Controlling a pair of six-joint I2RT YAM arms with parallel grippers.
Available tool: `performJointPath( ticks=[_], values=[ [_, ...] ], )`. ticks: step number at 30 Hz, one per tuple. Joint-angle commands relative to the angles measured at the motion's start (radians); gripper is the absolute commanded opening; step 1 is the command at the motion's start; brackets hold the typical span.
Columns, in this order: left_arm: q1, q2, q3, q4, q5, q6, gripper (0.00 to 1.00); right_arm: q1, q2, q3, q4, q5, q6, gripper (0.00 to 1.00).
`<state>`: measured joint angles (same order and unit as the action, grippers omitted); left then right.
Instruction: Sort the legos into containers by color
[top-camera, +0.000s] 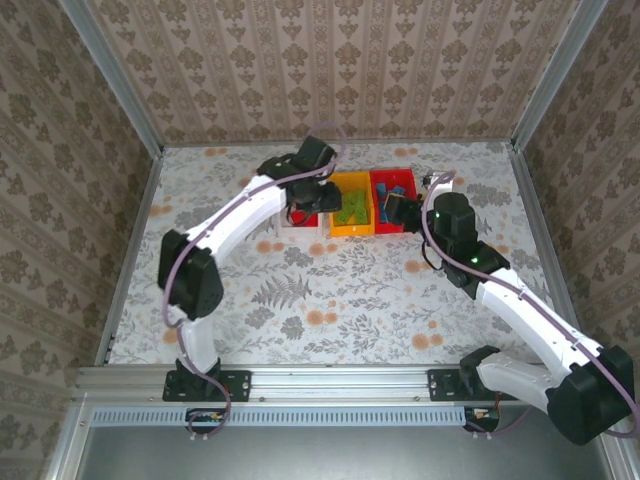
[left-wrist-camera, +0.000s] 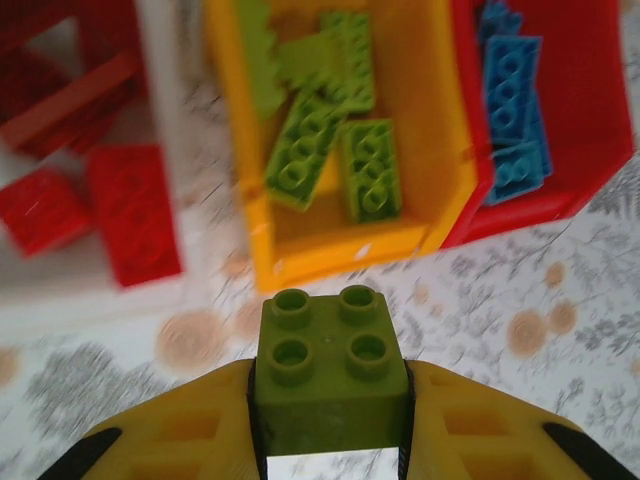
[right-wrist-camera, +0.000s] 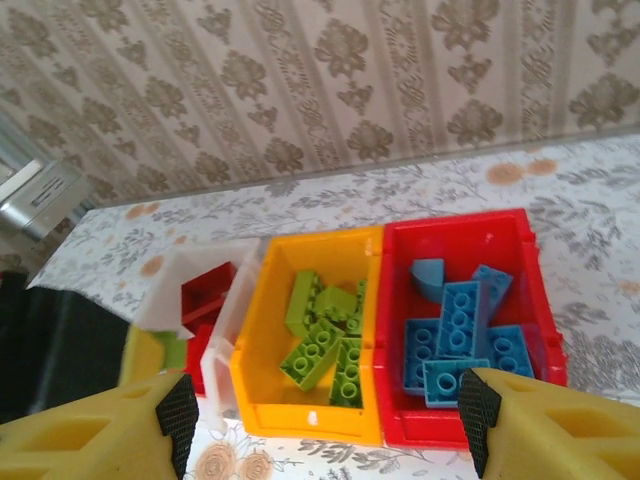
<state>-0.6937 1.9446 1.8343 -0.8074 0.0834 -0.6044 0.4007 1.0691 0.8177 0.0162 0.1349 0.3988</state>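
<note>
Grips a green brick in the left pincer near the yellow-orange bin. Holds the right pincer open, empty.

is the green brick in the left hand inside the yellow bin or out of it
Out. The green brick is clamped in the left hand, short of the near wall of the yellow bin.

Left arm arches up from the near edge of the table and reaches toward its far middle. The left gripper is pinched on a green brick, studs up. Right arm stretches in from the near right corner, and the right gripper hangs with jaws spread wide, seemingly holding nothing.
</note>
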Motion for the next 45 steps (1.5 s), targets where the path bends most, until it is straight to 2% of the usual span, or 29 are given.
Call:
performJointPath(
  ticks=[1,5,12,17,23,27,35,41,45],
  values=[
    [-0.013,0.116,0.151,-0.030,0.011,0.071,0.29,-0.019,0.015,0.034,-0.032,-0.036,0.068,0.73],
    [-0.018,0.249,0.277,-0.055,0.019,0.067,0.30,-0.024,0.024,0.052,-0.057,-0.068,0.068,0.73],
    [-0.028,0.363,0.356,-0.066,0.020,0.048,0.31,-0.041,0.006,0.047,-0.079,-0.098,0.063,0.73],
    [-0.034,0.380,0.334,-0.073,0.020,0.036,0.37,-0.051,0.009,0.043,-0.085,-0.110,0.062,0.74],
    [-0.043,0.372,0.315,-0.077,0.021,0.021,0.50,-0.054,0.020,0.046,-0.085,-0.120,0.058,0.75],
    [-0.043,0.341,0.315,-0.082,0.013,0.017,0.52,-0.056,0.022,0.053,-0.091,-0.115,0.044,0.76],
    [-0.038,0.153,0.226,-0.048,-0.046,-0.007,0.52,-0.082,0.001,0.086,-0.147,-0.061,-0.033,0.76],
    [0.021,-0.140,-0.073,0.059,-0.055,-0.070,0.54,-0.097,-0.033,0.093,-0.226,0.038,-0.082,0.76],
    [0.103,-0.398,-0.331,0.121,-0.052,-0.084,0.64,-0.102,-0.067,0.084,-0.291,0.107,-0.137,0.77]
  ],
)
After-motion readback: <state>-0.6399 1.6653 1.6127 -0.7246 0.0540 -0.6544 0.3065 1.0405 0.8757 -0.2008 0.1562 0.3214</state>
